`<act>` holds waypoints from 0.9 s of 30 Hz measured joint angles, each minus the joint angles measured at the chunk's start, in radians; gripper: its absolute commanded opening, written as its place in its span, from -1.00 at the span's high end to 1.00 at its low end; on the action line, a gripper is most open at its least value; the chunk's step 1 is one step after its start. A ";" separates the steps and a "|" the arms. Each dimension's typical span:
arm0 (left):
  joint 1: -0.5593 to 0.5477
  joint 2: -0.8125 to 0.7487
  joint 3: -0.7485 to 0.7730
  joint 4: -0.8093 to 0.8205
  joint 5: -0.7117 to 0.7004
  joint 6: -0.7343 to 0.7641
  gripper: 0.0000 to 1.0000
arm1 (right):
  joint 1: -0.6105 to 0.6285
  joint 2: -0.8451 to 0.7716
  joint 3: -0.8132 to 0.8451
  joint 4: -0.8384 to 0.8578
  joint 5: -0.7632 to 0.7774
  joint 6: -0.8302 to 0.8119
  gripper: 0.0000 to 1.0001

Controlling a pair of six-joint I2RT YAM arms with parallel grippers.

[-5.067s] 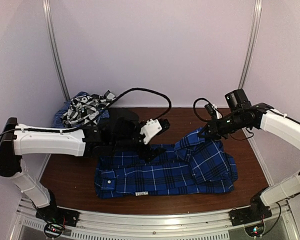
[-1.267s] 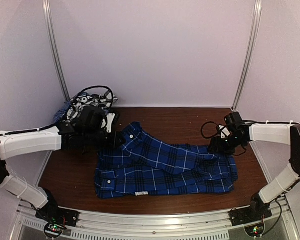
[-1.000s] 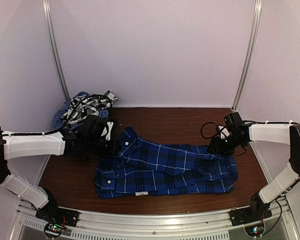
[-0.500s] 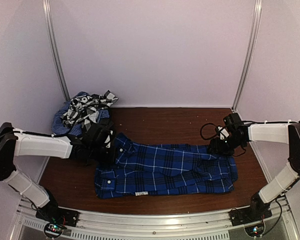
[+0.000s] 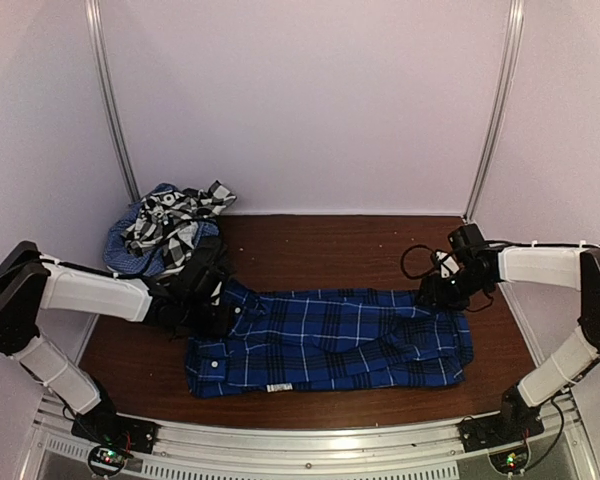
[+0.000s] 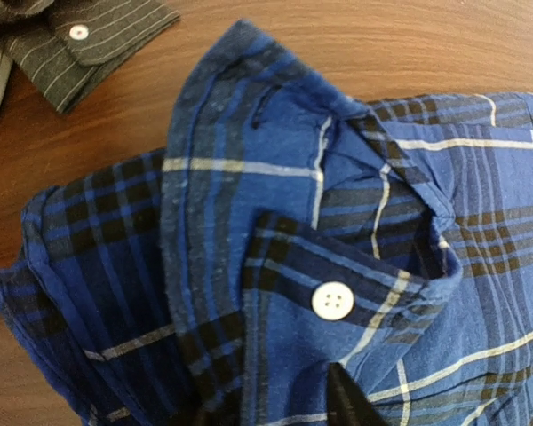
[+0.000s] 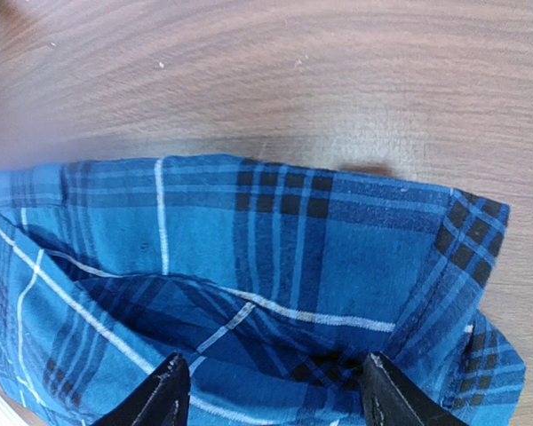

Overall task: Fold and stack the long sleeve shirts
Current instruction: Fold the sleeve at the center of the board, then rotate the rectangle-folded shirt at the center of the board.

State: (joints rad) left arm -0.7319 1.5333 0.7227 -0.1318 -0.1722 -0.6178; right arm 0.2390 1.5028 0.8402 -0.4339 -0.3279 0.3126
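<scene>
One of the long sleeve shirts, the royal-blue plaid one (image 5: pixel 330 340), lies folded into a long strip across the table. My left gripper (image 5: pixel 215 300) rests low on its left end. In the left wrist view a cuff with a white button (image 6: pixel 331 300) lies right in front of my left gripper (image 6: pixel 275 410). The dark fingertips (image 6: pixel 348 401) stand apart, with loose cloth draped between them. My right gripper (image 5: pixel 442 292) hovers at the strip's far right edge. Seen from the right wrist, the gripper (image 7: pixel 275 390) is open wide over the plaid shirt (image 7: pixel 275 240).
More shirts lie heaped (image 5: pixel 165 225) in the back left corner, black-and-white plaid over pale blue. A dark pinstripe cuff (image 6: pixel 80 40) lies on the wood near my left gripper. Brown tabletop (image 5: pixel 330 245) runs to the back wall, between metal posts (image 5: pixel 490 110).
My left gripper carried the raised sleeve end down and leftward, laid it on the shirt's left end and opened its jaws. The right arm has held still.
</scene>
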 measured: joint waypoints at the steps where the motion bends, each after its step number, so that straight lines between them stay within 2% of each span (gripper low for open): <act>1: 0.000 -0.001 0.000 0.003 0.000 0.002 -0.04 | 0.000 -0.007 0.001 -0.002 0.000 0.000 -0.33; 7: 0.000 -0.056 0.018 -0.020 -0.027 0.008 -0.61 | 0.016 -0.092 0.001 -0.010 0.001 0.002 -0.31; 8: 0.000 -0.074 0.026 -0.023 -0.032 0.010 -0.66 | 0.023 -0.105 0.001 -0.010 0.001 0.003 -0.31; 12: 0.000 -0.141 0.046 -0.009 -0.012 0.020 -0.71 | 0.094 -0.135 0.001 0.003 0.004 0.013 -0.31; 16: 0.000 -0.148 0.047 0.056 0.089 0.040 -0.71 | 0.189 -0.116 0.001 0.029 0.009 0.029 -0.28; 22: 0.000 -0.069 0.048 0.158 0.270 0.066 -0.70 | 0.254 -0.002 0.001 0.068 0.016 0.060 -0.28; 27: -0.001 0.029 0.052 0.184 0.315 0.079 -0.70 | 0.254 0.090 0.002 0.072 0.050 0.084 -0.28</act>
State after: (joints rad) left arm -0.7326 1.5627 0.7750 0.0525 0.1432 -0.5388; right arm 0.4931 1.5932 0.8417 -0.3614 -0.2779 0.3969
